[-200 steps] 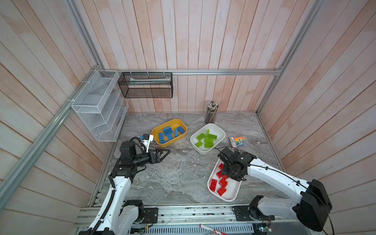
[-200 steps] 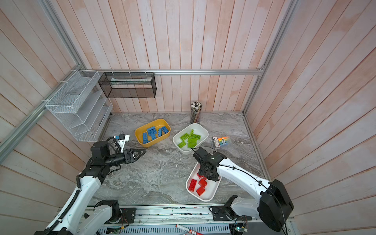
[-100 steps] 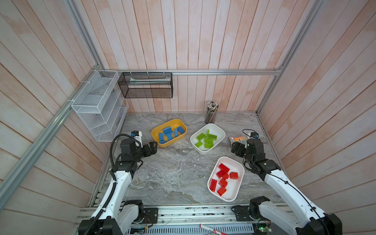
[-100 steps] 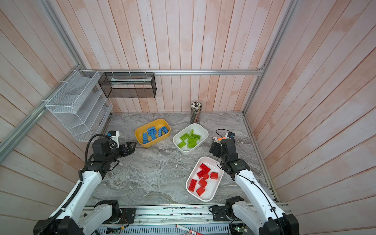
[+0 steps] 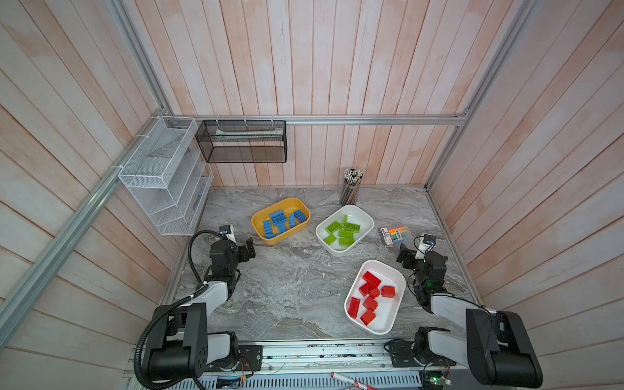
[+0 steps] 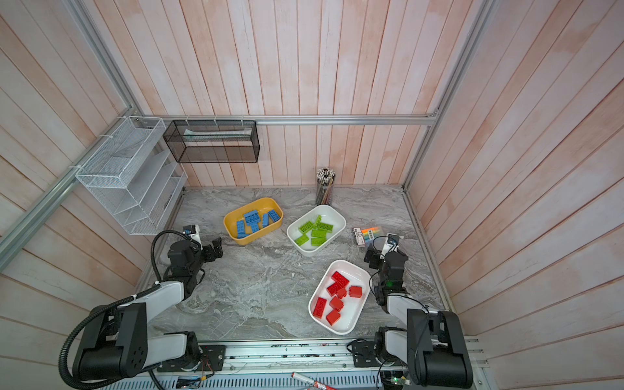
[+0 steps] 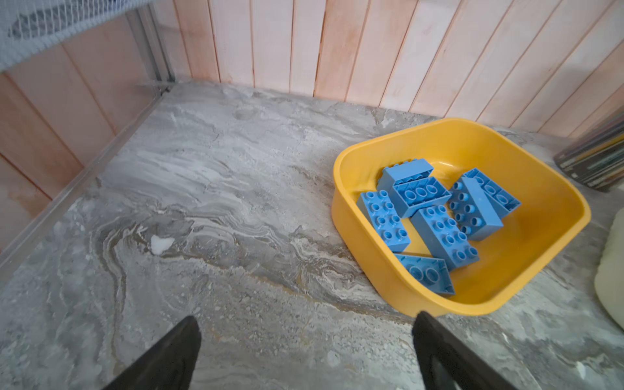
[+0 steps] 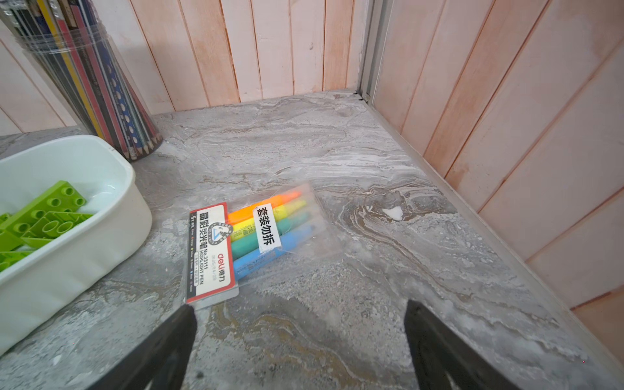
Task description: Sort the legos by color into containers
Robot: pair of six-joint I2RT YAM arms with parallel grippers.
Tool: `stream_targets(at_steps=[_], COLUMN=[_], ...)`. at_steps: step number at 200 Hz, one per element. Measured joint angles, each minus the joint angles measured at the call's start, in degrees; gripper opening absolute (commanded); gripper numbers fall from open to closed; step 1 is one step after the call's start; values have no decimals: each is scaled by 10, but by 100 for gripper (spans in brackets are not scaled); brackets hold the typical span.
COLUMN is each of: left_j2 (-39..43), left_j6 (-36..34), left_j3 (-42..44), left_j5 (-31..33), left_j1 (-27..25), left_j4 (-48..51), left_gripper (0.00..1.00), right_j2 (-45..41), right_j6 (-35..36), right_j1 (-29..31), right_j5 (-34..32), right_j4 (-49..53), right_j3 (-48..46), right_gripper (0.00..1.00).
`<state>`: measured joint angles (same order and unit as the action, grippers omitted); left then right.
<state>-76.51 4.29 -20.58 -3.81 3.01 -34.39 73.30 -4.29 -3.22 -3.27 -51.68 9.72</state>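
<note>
Looking down at the table (image 5: 287, 290) with 12 o'clock at the back wall, every brick I can see is sitting in a tub. The blue bricks (image 5: 280, 219) are piled in the yellow tub (image 5: 258, 226) at about 11 o'clock, and a couple are flipped over (the left wrist view shows their hollow undersides). The green bricks (image 5: 342, 231) are in the back white tub (image 5: 358, 208) at about 1 o'clock, just beside the yellow one but not touching it. The red bricks (image 5: 369, 293) are in the front white tub (image 5: 388, 324) down at 4 o'clock, lying loose at different angles.

The left gripper (image 7: 305, 320) is over at 9 o'clock near the table edge, just short of the yellow tub's nearest corner. Its fingers (image 7: 175, 351) are spread wide with nothing between them, just marble.

The right gripper (image 8: 299, 307) is at 3 o'clock, likewise wide apart and empty. It's pointed at the marker pack (image 8: 250, 236), which lies flat on the table between the back white tub and the right wall. One fingertip (image 8: 182, 320) looks right by the pack's card end, but it's up in the air, not touching.

The pencil cup (image 5: 351, 185) stands at 12 o'clock against the back wall, right behind the back white tub.
</note>
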Motion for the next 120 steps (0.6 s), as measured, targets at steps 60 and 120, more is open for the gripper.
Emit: stream_targets(at_steps=[60,120], left_j2=[-97,-108], left_j6=[-38,-39], left_j3=[11,36], left_j5=[-84,-101], left_j1=[6,13], left_j4=[-161,-247], left_gripper=[100,100], right_j2=[148,141], right_j6=[28,24], right_j1=[-2,-2], right_j5=[74,48], right_j4=[-196,-189], right_j3=[0,35], right_gripper=[98,98])
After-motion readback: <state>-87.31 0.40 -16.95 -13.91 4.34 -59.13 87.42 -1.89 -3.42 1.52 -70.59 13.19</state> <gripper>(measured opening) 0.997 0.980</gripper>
